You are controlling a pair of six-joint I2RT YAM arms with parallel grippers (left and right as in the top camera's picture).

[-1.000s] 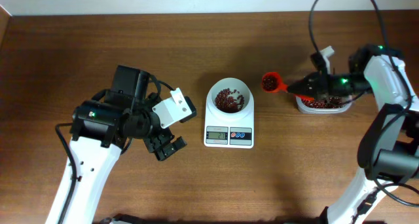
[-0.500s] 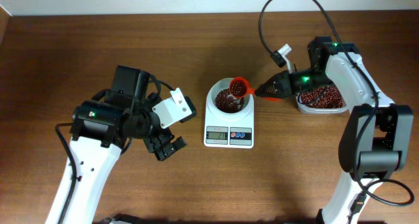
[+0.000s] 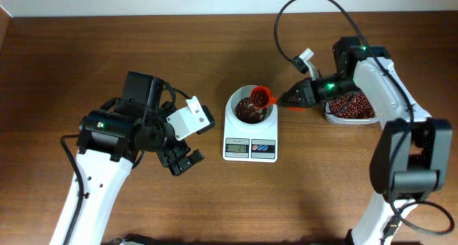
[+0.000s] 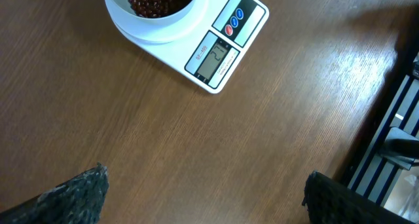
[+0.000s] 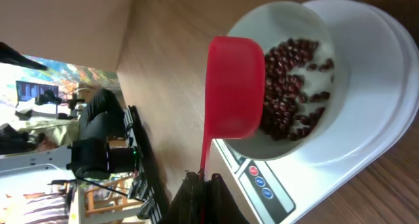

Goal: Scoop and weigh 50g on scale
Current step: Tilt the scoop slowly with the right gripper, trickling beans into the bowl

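The white scale [image 3: 250, 141] stands at the table's middle, its round bowl [image 3: 266, 94] holding dark red-brown beans [image 3: 247, 110]. My right gripper [image 3: 290, 99] is shut on the thin handle of a red scoop [image 3: 260, 96], which hangs over the bowl's right rim. The scoop [image 5: 236, 86] is held mouth up, with beans in it, and my gripper [image 5: 204, 181] pinches the handle. My left gripper [image 3: 182, 161] stands open left of the scale, above bare wood [image 4: 206, 191], with the scale [image 4: 216, 54] ahead.
A clear tub [image 3: 351, 107] filled with more beans sits to the right of the scale, under my right arm. A black cable loops above the right arm. The table's far edge meets a white wall at the top.
My right gripper carried the scoop leftward from beside the tub to over the bowl's rim, and the scoop is still mouth up. The left arm has not moved.
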